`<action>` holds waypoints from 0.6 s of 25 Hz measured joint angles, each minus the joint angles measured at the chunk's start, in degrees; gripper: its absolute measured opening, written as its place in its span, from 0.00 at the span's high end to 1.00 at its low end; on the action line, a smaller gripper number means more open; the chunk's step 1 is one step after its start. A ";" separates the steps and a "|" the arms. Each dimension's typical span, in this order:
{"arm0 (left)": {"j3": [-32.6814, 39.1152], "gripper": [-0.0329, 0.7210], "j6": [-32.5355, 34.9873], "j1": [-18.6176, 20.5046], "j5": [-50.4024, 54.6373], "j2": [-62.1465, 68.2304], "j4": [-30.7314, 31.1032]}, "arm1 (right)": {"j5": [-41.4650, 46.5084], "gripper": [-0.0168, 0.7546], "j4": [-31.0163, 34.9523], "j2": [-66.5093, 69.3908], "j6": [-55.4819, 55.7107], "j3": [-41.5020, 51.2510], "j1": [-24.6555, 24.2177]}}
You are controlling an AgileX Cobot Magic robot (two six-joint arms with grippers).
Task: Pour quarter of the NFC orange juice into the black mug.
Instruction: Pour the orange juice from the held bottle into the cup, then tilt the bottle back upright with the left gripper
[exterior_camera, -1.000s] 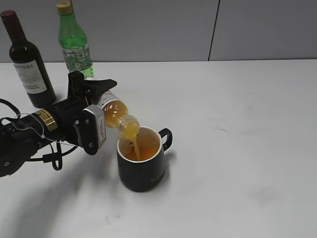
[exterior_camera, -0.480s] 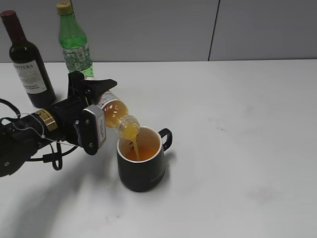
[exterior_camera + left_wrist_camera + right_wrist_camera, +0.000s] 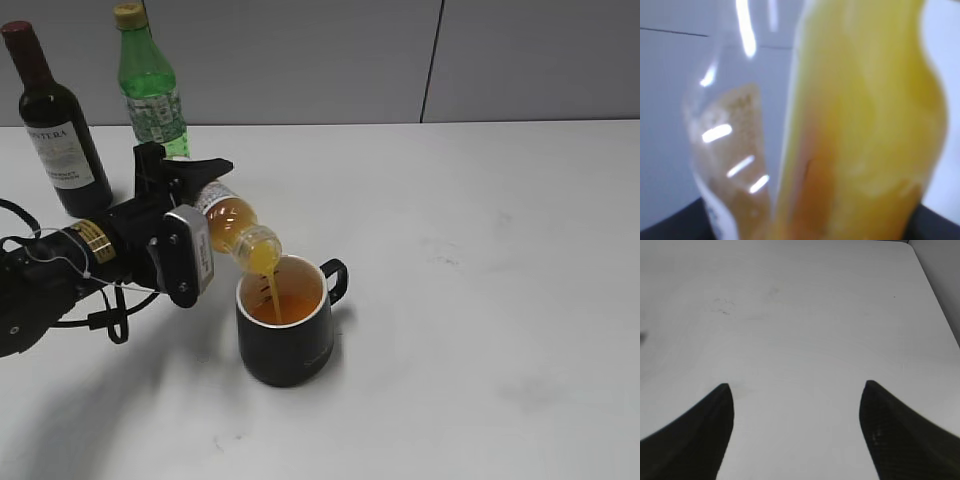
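Over the black mug (image 3: pixel 285 335): NFC orange juice (image 3: pixel 238 226) neck tilts down-right, stream falling inside rim.
Left gripper (image 3: pixel 180 215) clamps the bottle; right gripper (image 3: pixel 796 405) open, empty.

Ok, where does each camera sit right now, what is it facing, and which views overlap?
Exterior: raised, slanting down at the table; left gripper tips the NFC orange juice over the black mug.
Left wrist: pressed against the bottle; gripper tips visible at the bottom corners.
Right wrist: above bare table; right gripper open.
Shared: the bottle, exterior and left wrist.
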 joint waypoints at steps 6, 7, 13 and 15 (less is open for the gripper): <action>0.00 0.33 -9.29 0.00 -0.05 0.00 0.32 | 0.00 0.21 0.00 0.00 0.00 0.00 0.00; 0.00 0.33 -11.98 0.00 -0.05 0.00 0.68 | 0.00 0.21 0.00 0.00 0.00 0.00 0.00; -0.02 0.33 -32.03 0.00 -0.46 0.45 2.79 | 0.00 0.21 0.00 0.00 0.00 0.00 0.00; -0.07 0.33 -40.56 0.00 -0.47 1.06 2.98 | 0.00 0.21 0.00 0.00 0.00 0.00 0.00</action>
